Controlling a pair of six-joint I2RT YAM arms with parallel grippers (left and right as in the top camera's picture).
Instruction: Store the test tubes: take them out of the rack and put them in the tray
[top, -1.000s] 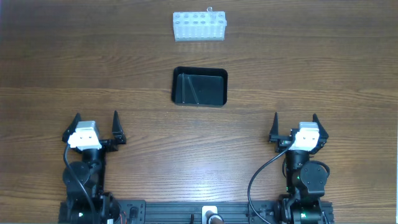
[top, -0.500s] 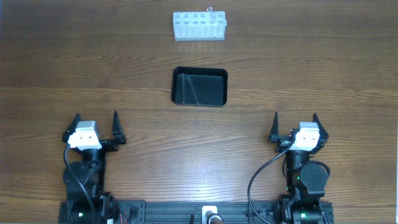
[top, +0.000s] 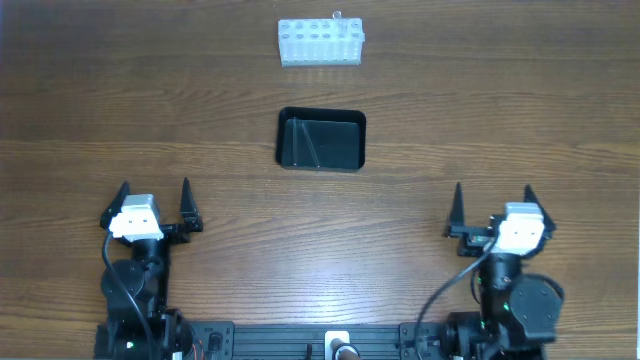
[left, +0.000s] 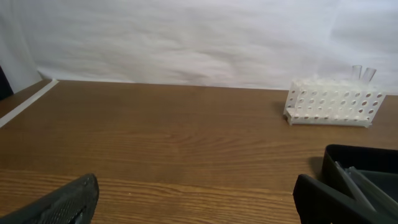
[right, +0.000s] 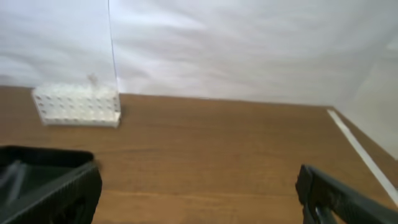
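One rack (top: 320, 43) stands far centre, with two tubes (left: 357, 71) poking up at its right end. One tray (top: 281, 140) lies just nearer. The left gripper (top: 155, 186) and right gripper (top: 494, 188) sit near, both spread wide.

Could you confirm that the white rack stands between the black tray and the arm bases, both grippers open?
No: the top view shows the black tray between the white rack and the arm bases. The left gripper and right gripper are open.

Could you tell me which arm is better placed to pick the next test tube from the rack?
Right, probably: the upright tubes stand at the rack's right end, nearer the right gripper than the left gripper.
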